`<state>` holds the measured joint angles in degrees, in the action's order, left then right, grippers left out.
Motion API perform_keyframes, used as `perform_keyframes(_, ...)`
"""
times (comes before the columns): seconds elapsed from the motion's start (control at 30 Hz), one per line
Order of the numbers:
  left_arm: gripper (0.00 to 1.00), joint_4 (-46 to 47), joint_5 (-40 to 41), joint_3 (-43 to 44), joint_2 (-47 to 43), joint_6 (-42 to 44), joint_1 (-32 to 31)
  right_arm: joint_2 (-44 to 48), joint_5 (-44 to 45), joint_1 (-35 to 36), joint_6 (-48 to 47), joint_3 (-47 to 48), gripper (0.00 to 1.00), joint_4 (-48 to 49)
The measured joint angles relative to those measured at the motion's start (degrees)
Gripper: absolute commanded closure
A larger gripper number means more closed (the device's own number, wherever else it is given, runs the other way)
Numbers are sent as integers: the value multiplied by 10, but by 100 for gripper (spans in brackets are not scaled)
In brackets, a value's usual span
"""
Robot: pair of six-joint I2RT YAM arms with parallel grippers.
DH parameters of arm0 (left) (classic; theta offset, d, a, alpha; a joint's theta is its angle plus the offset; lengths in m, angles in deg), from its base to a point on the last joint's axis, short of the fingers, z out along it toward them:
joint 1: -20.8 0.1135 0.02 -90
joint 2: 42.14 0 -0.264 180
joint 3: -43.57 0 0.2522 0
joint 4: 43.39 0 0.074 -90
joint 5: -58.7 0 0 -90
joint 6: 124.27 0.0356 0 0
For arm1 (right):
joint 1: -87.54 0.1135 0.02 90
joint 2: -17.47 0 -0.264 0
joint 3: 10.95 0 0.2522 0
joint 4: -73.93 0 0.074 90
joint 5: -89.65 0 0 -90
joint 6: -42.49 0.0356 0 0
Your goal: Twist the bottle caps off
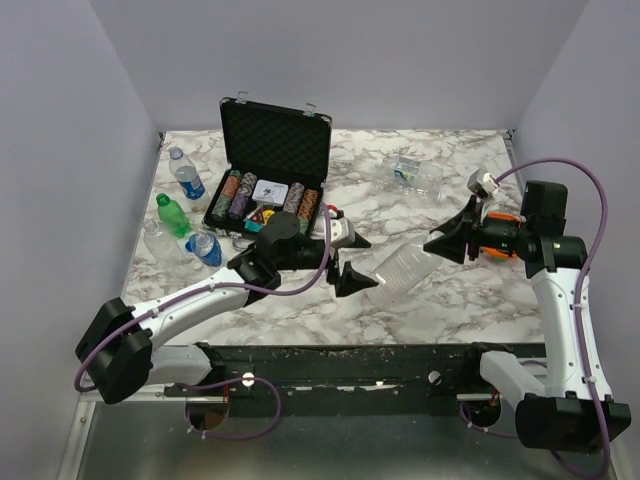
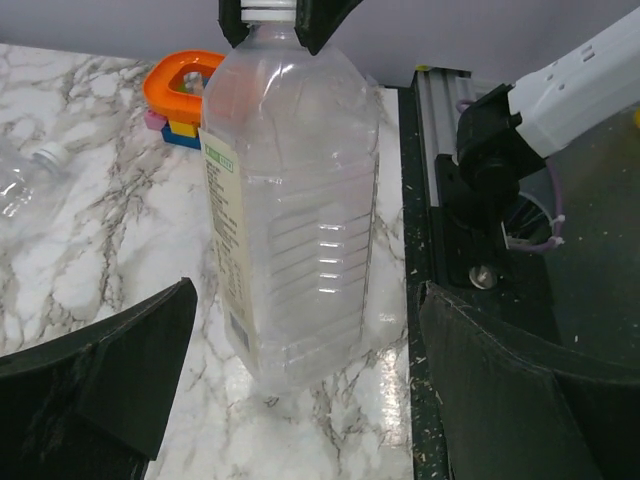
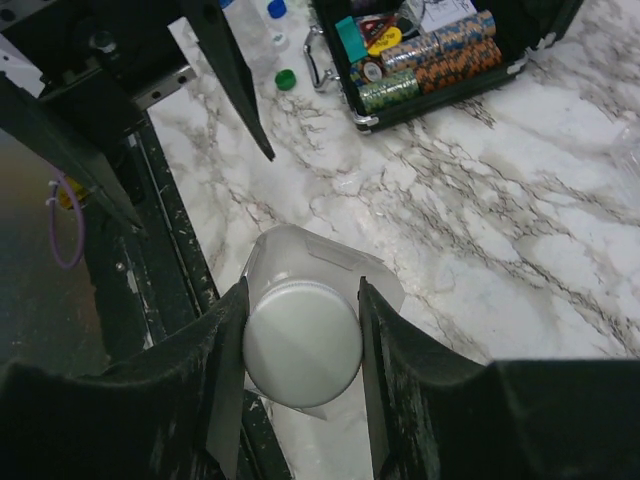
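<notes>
So the black chip case (image 1: 275, 150) sits open toward the far-left part of the table (image 1: 450, 300), lid propped up. Its tray is packed with rows of striped poker chips (image 1: 265, 197). Along the left edge there's a little cluster of small bottles: a blue-capped clear bottle (image 1: 185, 175) farthest back, a green bottle (image 1: 173, 216) just nearer than it, and a blue-label bottle (image 1: 205, 248) closest to the arms. One more small clear bottle (image 1: 412, 172) lies on its side near the far-right corner.

The main one is the big clear bottle (image 2: 295, 220), tipped over above the middle of the table, closer to the near edge. Its base points at the left arm and its neck at the right arm. You can see straight through it, and a pale label runs down one side. It's held well clear of the marble.

Room-wise, the marble between the bottle and the right edge has an orange object and some toy blocks on it. The near edge with its black rail is just beside the bottle.

The right gripper (image 1: 452, 235) is clamped on the white cap (image 3: 302, 342), with both fingers pressed against its sides in the right wrist view. The left gripper (image 1: 350, 260) is spread wide, one finger on each side of the bottle's base, with a visible gap to the plastic on both sides.
</notes>
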<state>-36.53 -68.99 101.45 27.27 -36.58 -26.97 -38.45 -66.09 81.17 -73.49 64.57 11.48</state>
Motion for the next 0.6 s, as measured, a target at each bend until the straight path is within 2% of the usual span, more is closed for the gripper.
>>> perform_keyframes(0.13, 1, 18, -5, 8, 24, -24, -10, 3, -30, 12, -19, -5, 87, 1)
perform_keyframes(0.2, 1, 14, -2, 12, 26, -18, -25, 3, -51, 17, -60, -6, 87, -19)
perform_keyframes(0.47, 1, -20, -23, 45, 54, 36, -40, -46, -109, 43, -312, 36, 87, -190)
perform_keyframes(0.6, 1, -32, -55, 61, 91, 48, -40, -76, -123, 54, -425, 61, 87, -242)
